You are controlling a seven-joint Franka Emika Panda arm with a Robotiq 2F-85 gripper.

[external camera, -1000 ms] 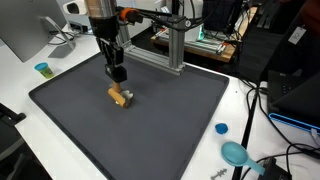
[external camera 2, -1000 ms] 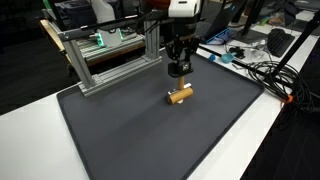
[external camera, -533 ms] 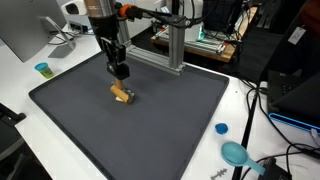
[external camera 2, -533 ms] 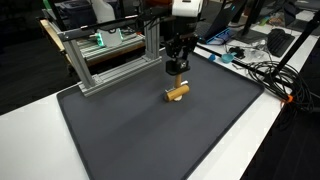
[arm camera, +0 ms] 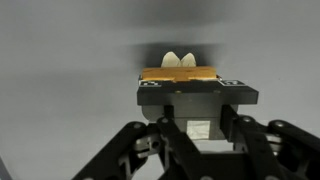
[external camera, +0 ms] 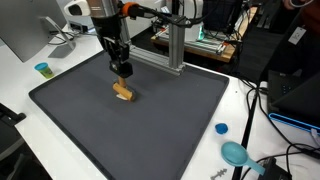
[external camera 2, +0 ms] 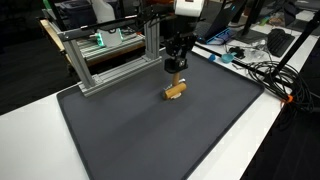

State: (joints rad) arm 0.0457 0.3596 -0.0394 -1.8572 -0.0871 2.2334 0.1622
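A small yellow-brown wooden roller with a handle hangs at the tips of my gripper over the far middle of the dark grey mat (external camera: 150, 130). It shows in both exterior views, as roller (external camera 2: 175, 91) and gripper (external camera 2: 175, 85). The dark fingers reach down onto the roller, which sits just above the mat (external camera 2: 150, 140). In the wrist view the roller (arm camera: 180, 72) lies crosswise right at the gripper (arm camera: 180, 82), with two pale rounded bits showing behind it. The jaws are closed in on it.
An aluminium frame (external camera: 172, 45) stands along the mat's far edge, close behind the gripper; it also shows in an exterior view (external camera 2: 110, 55). A small green cup (external camera: 42, 69), a blue cap (external camera: 221, 128) and a blue scoop (external camera: 236, 153) lie on the white table. Cables (external camera 2: 265, 70) run beside the mat.
The gripper and the roller have moved together, slightly toward the frame. The roller kept its place under the fingers.
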